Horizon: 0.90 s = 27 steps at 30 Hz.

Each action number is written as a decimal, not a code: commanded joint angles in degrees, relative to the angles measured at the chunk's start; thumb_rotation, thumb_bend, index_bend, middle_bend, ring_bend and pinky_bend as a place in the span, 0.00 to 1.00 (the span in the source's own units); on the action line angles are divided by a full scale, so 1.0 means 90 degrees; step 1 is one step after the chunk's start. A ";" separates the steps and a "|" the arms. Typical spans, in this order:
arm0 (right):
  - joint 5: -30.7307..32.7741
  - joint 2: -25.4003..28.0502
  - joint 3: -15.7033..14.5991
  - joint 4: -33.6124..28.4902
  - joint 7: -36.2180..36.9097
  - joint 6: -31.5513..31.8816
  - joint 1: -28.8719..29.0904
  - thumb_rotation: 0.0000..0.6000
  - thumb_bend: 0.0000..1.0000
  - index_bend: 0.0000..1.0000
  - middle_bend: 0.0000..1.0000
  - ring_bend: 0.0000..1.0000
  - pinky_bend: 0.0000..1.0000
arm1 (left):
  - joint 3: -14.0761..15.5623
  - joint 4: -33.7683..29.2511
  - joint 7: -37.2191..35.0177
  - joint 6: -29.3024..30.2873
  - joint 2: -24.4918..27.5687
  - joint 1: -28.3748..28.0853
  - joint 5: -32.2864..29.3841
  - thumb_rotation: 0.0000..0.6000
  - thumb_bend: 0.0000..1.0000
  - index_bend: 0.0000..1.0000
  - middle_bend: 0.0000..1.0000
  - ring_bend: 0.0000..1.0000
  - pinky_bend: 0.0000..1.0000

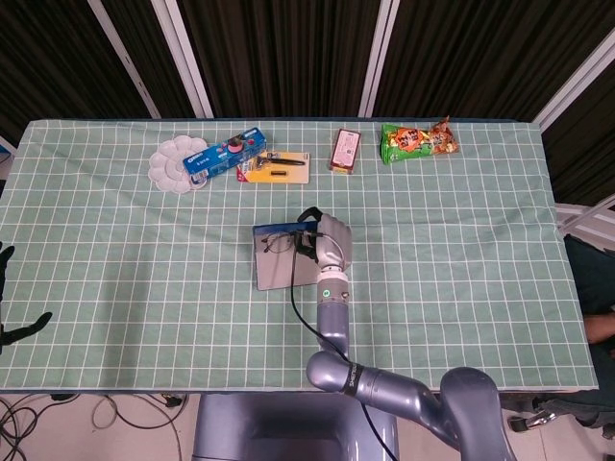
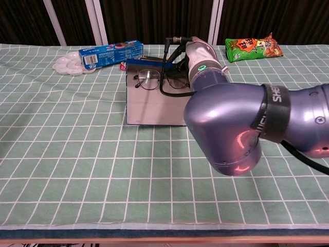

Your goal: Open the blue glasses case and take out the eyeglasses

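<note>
- eyeglasses (image 2: 154,81) sit at the 12 o'clock end of the open blue glasses case (image 2: 154,105), mid-surface; the lenses show above the grey inner panel, so they look raised off it, but I cannot tell how far.
- case is held open above the surface with its grey inside up and its blue edge at the far end; judged: opening is done, taking out is the step in hand.
- right hand (image 1: 325,240) comes in from 6 o'clock, its dark fingers (image 2: 174,64) curled at the right end of the frame; it appears clamped on the case there, leaving the lenses untouched. Contact is partly hidden by the arm in the chest view.
- left hand (image 1: 8,288) shows only at the far 9 o'clock edge of the head view, well apart; fingers seem spread, holding nothing.
- green checked surface (image 1: 461,250) carries the rest along 12 o'clock: white palette (image 1: 173,163), blue box (image 1: 223,154), yellow card pack (image 1: 277,168), small red box (image 1: 345,150), green snack bag (image 1: 416,140).
- nothing stands between case and these; yellow pack lies nearest, just beyond the case. Judged: a lift straight up stays free.
</note>
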 commanded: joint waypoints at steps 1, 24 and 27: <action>-0.0024 -0.0012 0.0006 0.0006 -0.0002 -0.0019 -0.0018 1.00 0.51 0.63 0.99 1.00 0.97 | 0.0002 0.0001 0.0000 -0.0002 0.0001 -0.0001 0.0004 1.00 0.01 0.00 0.00 0.00 0.00; -0.0593 -0.0086 -0.0205 0.0115 0.0245 -0.0213 -0.0247 1.00 0.51 0.63 0.98 1.00 0.97 | -0.0003 0.0003 -0.0038 -0.0004 0.0010 -0.0001 0.0002 1.00 0.01 0.00 0.00 0.00 0.00; -0.0606 -0.0088 -0.0192 0.0110 0.0213 -0.0218 -0.0262 1.00 0.51 0.63 0.98 1.00 0.97 | -0.0005 0.0005 -0.0039 -0.0005 0.0009 -0.0001 -0.0003 1.00 0.01 0.00 0.00 0.00 0.00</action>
